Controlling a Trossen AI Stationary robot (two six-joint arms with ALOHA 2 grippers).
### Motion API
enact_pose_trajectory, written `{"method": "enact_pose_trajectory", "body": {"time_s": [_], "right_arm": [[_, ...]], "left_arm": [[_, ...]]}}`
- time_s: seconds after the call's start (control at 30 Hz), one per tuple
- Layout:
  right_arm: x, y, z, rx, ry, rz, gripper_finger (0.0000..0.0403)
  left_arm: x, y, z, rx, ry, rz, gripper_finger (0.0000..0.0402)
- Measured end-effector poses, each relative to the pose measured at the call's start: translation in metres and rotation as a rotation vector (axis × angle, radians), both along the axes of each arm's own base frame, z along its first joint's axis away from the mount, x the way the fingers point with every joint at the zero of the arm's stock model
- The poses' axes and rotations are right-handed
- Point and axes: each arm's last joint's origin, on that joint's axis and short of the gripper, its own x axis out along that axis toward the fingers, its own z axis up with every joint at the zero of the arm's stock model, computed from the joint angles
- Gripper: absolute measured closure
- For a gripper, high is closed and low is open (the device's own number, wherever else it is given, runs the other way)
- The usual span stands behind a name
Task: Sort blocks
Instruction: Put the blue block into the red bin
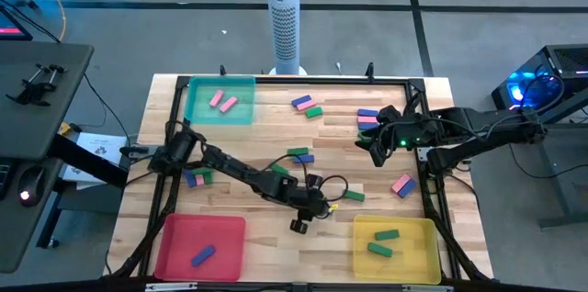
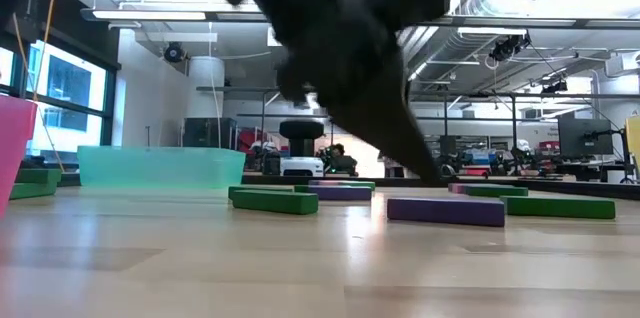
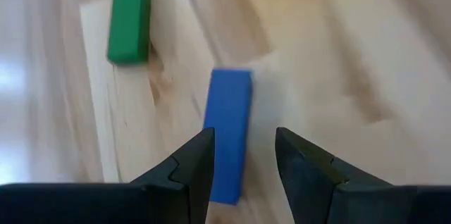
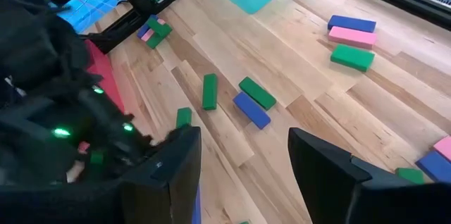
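Small pink, blue and green blocks lie flat over the wooden table (image 1: 276,136). My left gripper (image 1: 306,214) is low over the table's near middle, between the red and yellow trays. In the left wrist view it (image 3: 243,139) is open, and a blue block (image 3: 229,136) lies flat on the wood between its fingers, close by one finger (image 3: 197,164). A green block (image 3: 129,16) lies beyond. My right gripper (image 1: 377,150) hangs over the table's right half. It (image 4: 243,160) is open and empty. My left gripper stands astride the blue block, fingers along its long sides (image 3: 211,146), pointing down at the table. The block lies flat on the wood. Whether the nearer finger touches it, I cannot tell.
A teal tray (image 1: 241,113) at the far left holds two pink blocks. A red tray (image 1: 179,237) at the near left holds a blue block. A yellow tray (image 1: 413,246) at the near right holds two green blocks. Loose blocks lie at the far right (image 1: 367,119), right (image 1: 402,185) and left (image 1: 196,177).
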Motion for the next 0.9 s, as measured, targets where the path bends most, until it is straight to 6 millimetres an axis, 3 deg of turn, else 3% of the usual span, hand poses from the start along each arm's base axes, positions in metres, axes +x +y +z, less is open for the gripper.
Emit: {"method": "enact_pose_trajectory", "body": {"time_s": [0.23, 0.47, 0.57, 0.63, 0.73, 0.8, 0.9], "right_arm": [[0.000, 0.001, 0.001, 0.026, -0.016, -0.014, 0.0211], [0.000, 0.009, 0.001, 0.048, -0.025, 0.010, 0.0211], [-0.001, 0.012, 0.001, 0.043, -0.029, 0.010, 0.0211], [-0.001, 0.013, 0.001, 0.041, -0.035, -0.006, 0.0211], [-0.002, 0.014, 0.002, 0.027, -0.040, -0.018, 0.0211], [-0.002, 0.014, 0.002, 0.012, -0.044, -0.034, 0.0211], [-0.001, 0.013, 0.002, -0.018, -0.048, -0.048, 0.0211]], "left_arm": [[0.012, 0.011, -0.031, -0.032, -0.001, 0.039, 0.0241], [0.013, 0.009, -0.033, -0.053, -0.006, 0.065, 0.0213], [0.012, 0.007, -0.033, -0.069, -0.002, 0.090, 0.0235], [0.010, 0.006, -0.032, -0.099, 0.021, 0.128, 0.0277], [0.001, 0.005, -0.019, -0.129, 0.075, 0.202, 0.0367], [-0.011, 0.004, -0.004, -0.074, 0.110, 0.278, 0.0375], [-0.034, -0.003, 0.041, 0.044, 0.066, 0.381, 0.0375]]}}
